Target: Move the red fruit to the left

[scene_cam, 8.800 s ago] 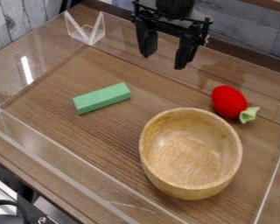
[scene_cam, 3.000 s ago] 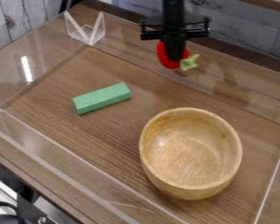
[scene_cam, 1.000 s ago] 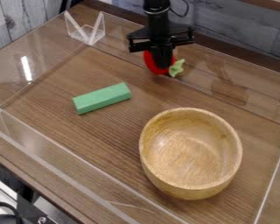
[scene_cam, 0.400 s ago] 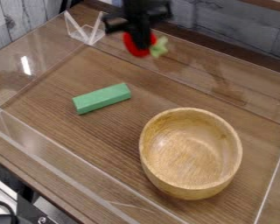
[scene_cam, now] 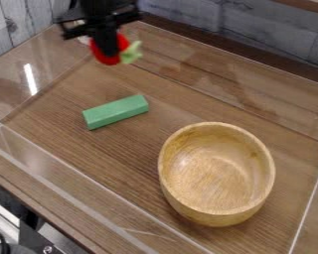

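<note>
The red fruit (scene_cam: 108,49) is pinched in the closed tool (scene_cam: 106,38) and held off the worktop (scene_cam: 235,99) at the far left, beyond the green block (scene_cam: 115,112). Its long axis is tilted, with the leafy stem pointed right and slightly down. Only wood grain is seen inside the bowl (scene_cam: 218,172), near right.

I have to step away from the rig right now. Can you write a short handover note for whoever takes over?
Gripper: shut on the red fruit, which hangs clear of the table.
Positions: the fruit is over the far-left part of the table, beyond the green block. The wooden bowl sits near right and is empty.
Done: fruit picked up and on the left side.
Left: lower it, probably near the far-left corner, then release and back off.
</note>
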Motion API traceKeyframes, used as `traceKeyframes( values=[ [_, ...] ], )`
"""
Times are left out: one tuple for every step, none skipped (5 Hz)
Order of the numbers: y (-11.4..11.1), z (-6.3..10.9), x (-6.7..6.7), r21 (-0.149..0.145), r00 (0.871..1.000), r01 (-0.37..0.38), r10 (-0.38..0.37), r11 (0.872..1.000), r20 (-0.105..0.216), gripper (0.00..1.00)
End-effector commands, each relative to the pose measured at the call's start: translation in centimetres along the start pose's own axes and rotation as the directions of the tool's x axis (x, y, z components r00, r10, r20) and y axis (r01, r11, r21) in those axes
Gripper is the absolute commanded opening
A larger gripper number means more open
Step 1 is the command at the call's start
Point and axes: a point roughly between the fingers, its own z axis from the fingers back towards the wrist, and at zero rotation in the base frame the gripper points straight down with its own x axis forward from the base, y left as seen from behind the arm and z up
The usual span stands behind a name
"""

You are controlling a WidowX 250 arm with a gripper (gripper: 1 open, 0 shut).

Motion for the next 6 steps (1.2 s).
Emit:
traceKeyframes(
  values=[
    [2.2, 1.3, -0.2, 0.006, 0.997, 0.024, -0.024, 1.0, 0.068, 0.0],
    [4.6, 0.6, -0.3, 0.032, 0.996, 0.02, -0.023, 0.999, 0.086, 0.0],
    [6.1, -0.4, -0.3, 0.061, 0.995, 0.005, -0.011, 0.998, 0.099, 0.0],
    [7.0, -1.5, -0.5, 0.094, 0.994, 0.007, -0.017, 0.995, 0.106, 0.0],
    [7.5, -2.7, -0.7, 0.131, 0.993, 0.012, -0.028, 0.991, 0.116, 0.0],
    [7.8, -3.9, -0.9, 0.167, 0.991, 0.018, -0.04, 0.986, 0.129, 0.0]
  ],
)
